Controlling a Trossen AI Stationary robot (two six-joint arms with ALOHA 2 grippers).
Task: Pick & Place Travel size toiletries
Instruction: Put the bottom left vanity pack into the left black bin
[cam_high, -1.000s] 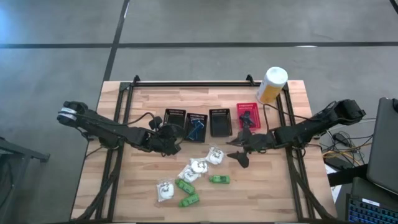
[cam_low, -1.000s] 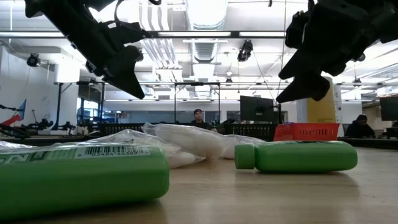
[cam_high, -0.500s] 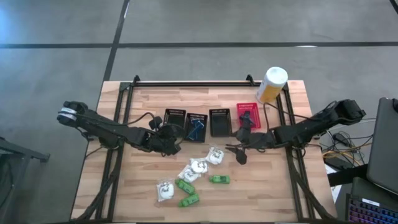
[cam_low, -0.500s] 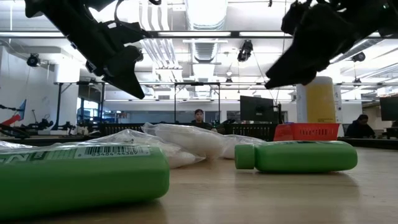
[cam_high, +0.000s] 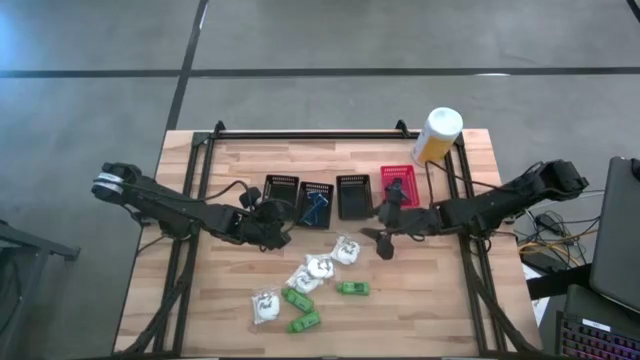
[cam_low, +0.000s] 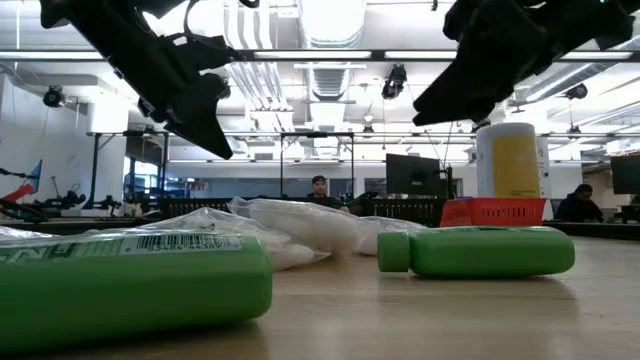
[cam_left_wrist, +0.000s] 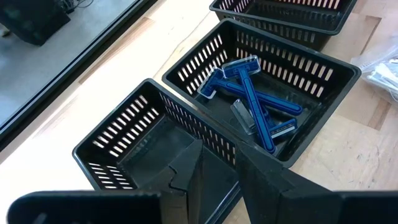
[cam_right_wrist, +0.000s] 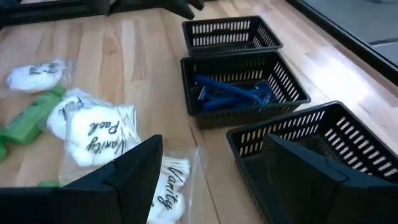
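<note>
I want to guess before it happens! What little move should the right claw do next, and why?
Probably keep lifting away from the white wrapped pack nearest it. The right gripper hangs open and empty just beside that pack, and several toiletries lie loose on the table, not in a black basket. The left gripper waits by the baskets.

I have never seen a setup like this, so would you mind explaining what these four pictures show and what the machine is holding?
It is a robot with two dark arms at a wooden table. One camera looks straight down, one sits at table height, and one rides on each wrist.

Along the table stand three black baskets, one holding blue razors, and a red basket. In front lie white wrapped vanity packs and green tubes. A white-and-yellow canister stands at the far corner.

The left end effector hovers over the end black basket, apparently empty. The right end effector is open, holding nothing, by the vanity packs.
</note>
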